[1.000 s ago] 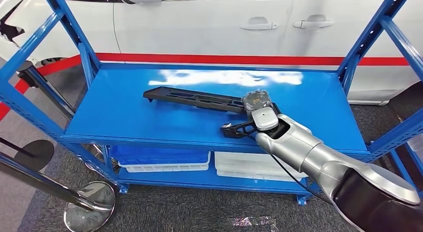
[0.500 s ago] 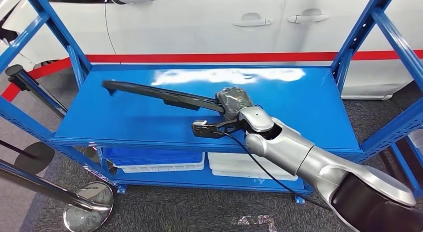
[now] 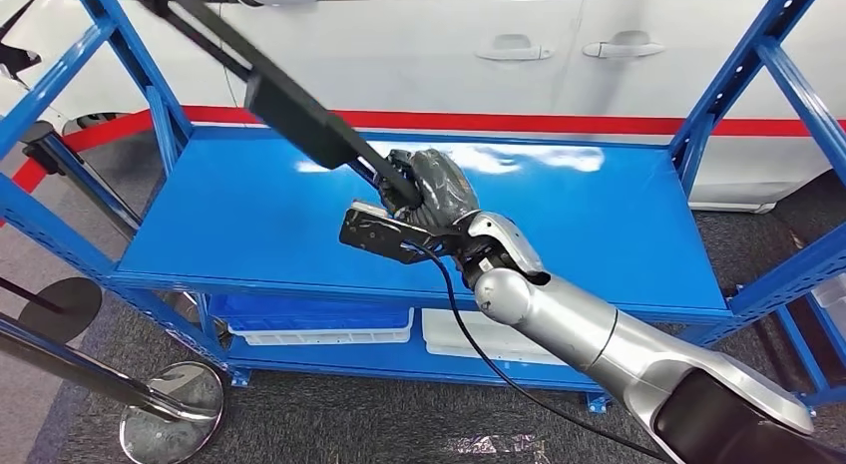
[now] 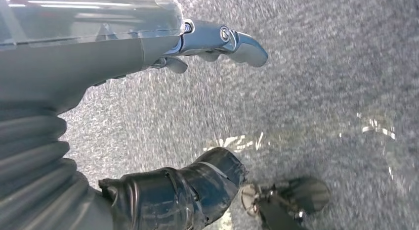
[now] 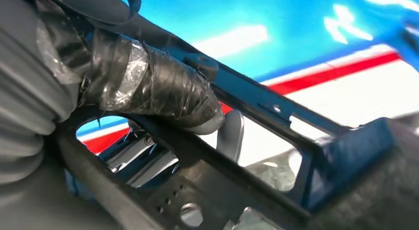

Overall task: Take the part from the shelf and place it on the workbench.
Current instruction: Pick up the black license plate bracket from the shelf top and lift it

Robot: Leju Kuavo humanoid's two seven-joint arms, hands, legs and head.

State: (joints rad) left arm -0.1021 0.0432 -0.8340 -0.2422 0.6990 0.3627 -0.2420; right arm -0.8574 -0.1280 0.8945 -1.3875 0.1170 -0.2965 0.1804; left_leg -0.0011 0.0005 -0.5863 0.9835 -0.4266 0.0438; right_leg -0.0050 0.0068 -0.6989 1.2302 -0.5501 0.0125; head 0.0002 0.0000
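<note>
The part is a long black plastic frame (image 3: 289, 105) with openings cut through it. My right hand (image 3: 431, 190) grips it near one end and holds it above the blue shelf (image 3: 249, 225), its long end tilted up toward the far left. In the right wrist view my taped thumb (image 5: 148, 89) wraps over the black part (image 5: 257, 101). My left hand (image 4: 197, 42) hangs over grey carpet with its fingers apart and nothing in them.
Blue uprights (image 3: 743, 75) frame the shelf at both sides. A white car (image 3: 519, 55) stands close behind it. White and blue trays (image 3: 329, 324) lie on the lower shelf. A barrier post with a round base (image 3: 165, 424) stands at the left on the carpet.
My right hand has lifted the part off the shelf and swung its long end up and to the left; the hand itself has shifted left.
</note>
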